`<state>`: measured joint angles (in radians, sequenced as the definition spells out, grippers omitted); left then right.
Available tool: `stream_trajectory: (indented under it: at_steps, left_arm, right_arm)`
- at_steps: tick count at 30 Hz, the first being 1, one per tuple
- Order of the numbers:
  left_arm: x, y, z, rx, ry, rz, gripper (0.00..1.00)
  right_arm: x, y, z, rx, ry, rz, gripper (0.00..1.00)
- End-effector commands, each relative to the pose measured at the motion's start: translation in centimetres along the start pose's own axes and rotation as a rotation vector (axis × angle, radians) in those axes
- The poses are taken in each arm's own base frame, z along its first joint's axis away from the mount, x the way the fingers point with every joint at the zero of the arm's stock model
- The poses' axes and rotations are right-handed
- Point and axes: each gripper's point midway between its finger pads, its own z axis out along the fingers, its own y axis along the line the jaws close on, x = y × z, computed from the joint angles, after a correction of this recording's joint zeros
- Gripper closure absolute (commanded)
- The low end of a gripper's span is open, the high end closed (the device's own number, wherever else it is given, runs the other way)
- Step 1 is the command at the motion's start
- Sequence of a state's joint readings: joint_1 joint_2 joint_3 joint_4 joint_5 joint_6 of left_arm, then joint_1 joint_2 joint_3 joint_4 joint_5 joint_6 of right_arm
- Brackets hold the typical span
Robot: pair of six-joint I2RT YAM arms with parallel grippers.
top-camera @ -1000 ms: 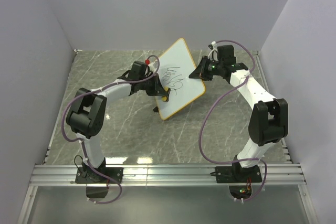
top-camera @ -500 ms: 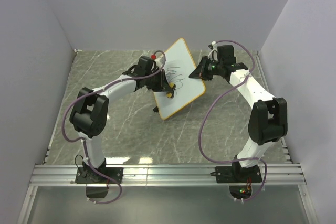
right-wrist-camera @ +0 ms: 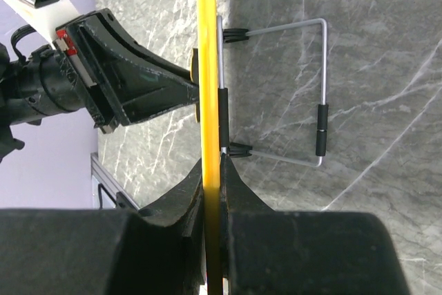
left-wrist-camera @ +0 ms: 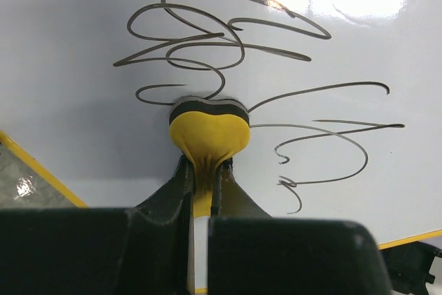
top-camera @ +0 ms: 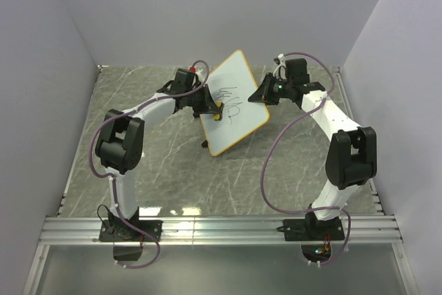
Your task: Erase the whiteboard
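Two grips, my left hand (left-wrist-camera: 204,170) pinching the eraser (left-wrist-camera: 208,129) against the scribbled whiteboard (left-wrist-camera: 331,53), my right hand (right-wrist-camera: 214,170) clamping its edge.

Robot lab test cell, plain lavender enclosure walls (top-camera: 207,5), marble-pattern tabletop (top-camera: 173,170), aluminium rail (top-camera: 221,229) across the near edge

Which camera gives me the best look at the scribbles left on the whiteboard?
Left wrist: the scribbles fill the frame just above the eraser. Top external shows them small on the whiteboard; right wrist sees only the board's edge.
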<state>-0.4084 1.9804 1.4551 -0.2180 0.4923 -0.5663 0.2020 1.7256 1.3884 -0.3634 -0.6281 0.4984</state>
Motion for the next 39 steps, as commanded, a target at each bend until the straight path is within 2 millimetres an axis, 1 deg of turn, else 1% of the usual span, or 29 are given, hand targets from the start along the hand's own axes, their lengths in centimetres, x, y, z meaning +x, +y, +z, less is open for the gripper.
stream_trajectory:
  at_steps: [1,5,7,8,10,11,13,14,16,17,19,22,24,28,29,30,33,35,36,38,39]
  left_arm:
    - [1.3,3.1,2.6,-0.097,-0.012,-0.006,1.0]
    - [1.2,2.1,2.7,-0.074,-0.006,0.0,1.0]
    - [1.0,1.3,2.6,-0.064,-0.013,0.013,1.0]
    - [1.3,0.6,2.7,-0.056,-0.007,0.022,1.0]
    - [1.3,-0.3,2.9,-0.048,0.006,0.03,1.0]
    - [1.6,-1.2,3.1,-0.029,0.023,0.042,1.0]
    - [1.6,-2.5,3.3,-0.008,0.041,0.051,1.0]
    - [2.0,-3.5,3.3,0.014,0.055,0.064,1.0]
    - [2.0,-5.0,3.2,0.048,0.06,0.085,1.0]
    - [2.5,-5.8,3.3,0.071,0.075,0.097,1.0]
    - [2.6,-7.1,3.1,0.114,0.079,0.115,1.0]
    - [3.4,-8.7,2.9,0.191,0.108,0.123,1.0]
    - [4.1,-9.6,2.8,0.224,0.126,0.135,1.0]
    - [5.5,-12.1,2.2,0.306,0.167,0.19,1.0]
    - [6.2,-12.6,2.1,0.323,0.189,0.202,1.0]
    - [6.4,-13.2,2.0,0.344,0.197,0.233,1.0]
    - [6.8,-13.0,2.1,0.329,0.217,0.246,1.0]
    - [6.4,-12.6,2.3,0.305,0.207,0.251,1.0]
    - [6.8,-12.3,2.5,0.297,0.225,0.253,1.0]
    - [6.4,-12.3,2.6,0.286,0.22,0.268,1.0]
    - [6.6,-11.9,2.7,0.269,0.232,0.261,1.0]
  right_arm:
    - [4.2,-0.1,1.3,0.032,0.147,0.026,1.0]
    - [4.2,-0.3,1.4,0.033,0.153,0.035,1.0]
    - [4.3,-0.3,1.3,0.03,0.152,0.038,1.0]
    - [4.4,-0.3,1.3,0.03,0.156,0.037,1.0]
    - [4.4,-0.2,1.2,0.031,0.152,0.034,1.0]
    - [4.3,-0.2,1.1,0.032,0.145,0.033,1.0]
    - [4.2,-0.2,1.1,0.034,0.14,0.029,1.0]
    - [4.1,-0.2,1.1,0.043,0.135,0.028,1.0]
    - [4.0,-0.5,1.1,0.055,0.136,0.027,1.0]
    - [4.0,-0.5,1.1,0.056,0.135,0.027,1.0]
    - [4.0,-0.3,1.2,0.048,0.136,0.024,1.0]
    - [3.9,-0.1,1.2,0.042,0.134,0.028,1.0]
    - [3.8,0.0,1.1,0.04,0.13,0.026,1.0]
    - [3.5,-0.1,1.1,0.04,0.127,0.029,1.0]
    - [3.7,-0.1,1.3,0.039,0.132,0.031,1.0]
    - [3.7,-0.1,1.4,0.039,0.135,0.036,1.0]
    - [3.8,-0.1,1.4,0.031,0.136,0.038,1.0]
    - [3.8,0.0,1.5,0.023,0.138,0.04,1.0]
    - [3.8,0.1,1.4,0.021,0.136,0.039,1.0]
    - [3.6,0.2,1.4,0.018,0.132,0.039,1.0]
    - [3.6,0.2,1.5,0.021,0.132,0.043,1.0]
